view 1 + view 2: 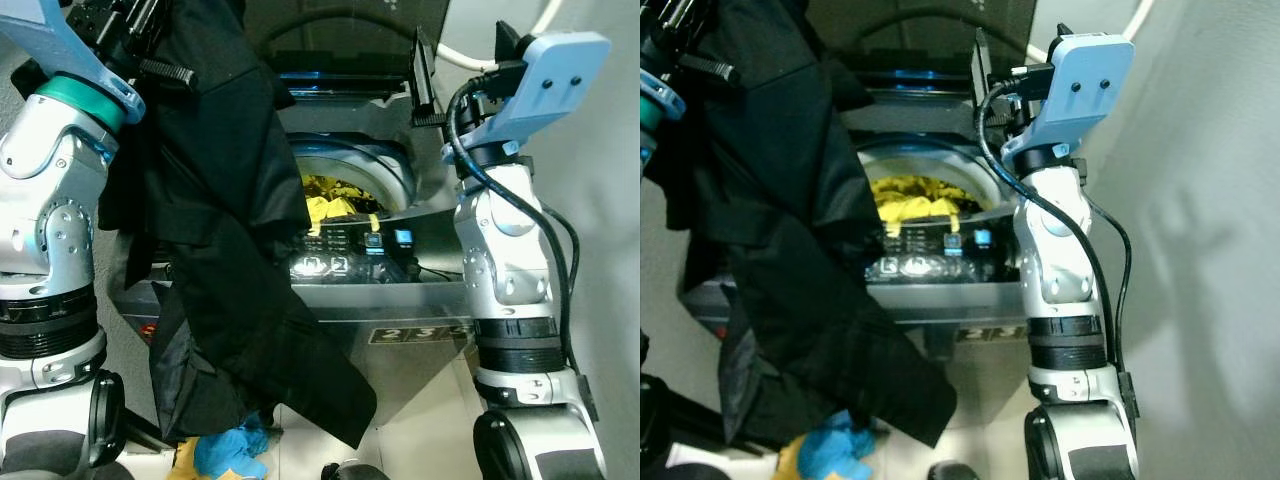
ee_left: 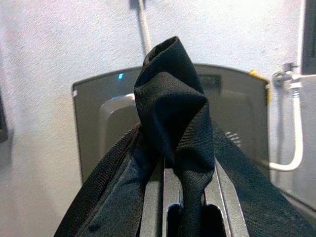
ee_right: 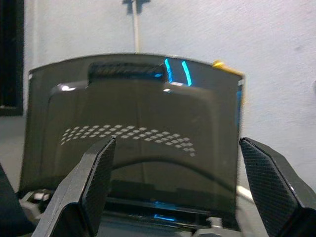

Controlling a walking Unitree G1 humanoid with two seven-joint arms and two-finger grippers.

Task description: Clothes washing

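The black garment (image 1: 225,230) I'm carrying hangs in front of the open washing machine (image 1: 400,300), its top bunched and pinched tight in my left gripper (image 2: 185,197), while yellow clothes (image 1: 330,200) sit in the drum and my right gripper (image 3: 177,187) is raised, fingers spread wide, facing the upright lid (image 3: 133,133).

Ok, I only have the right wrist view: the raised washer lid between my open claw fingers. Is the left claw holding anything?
Observer: Yes, the left claw is shut on a black garment that hangs down in front of the washing machine.
Operator: Is the drum empty?
Observer: No, yellow clothes already lie in the drum.
Operator: Anything on the floor?
Observer: A blue cloth lies below the hanging garment.
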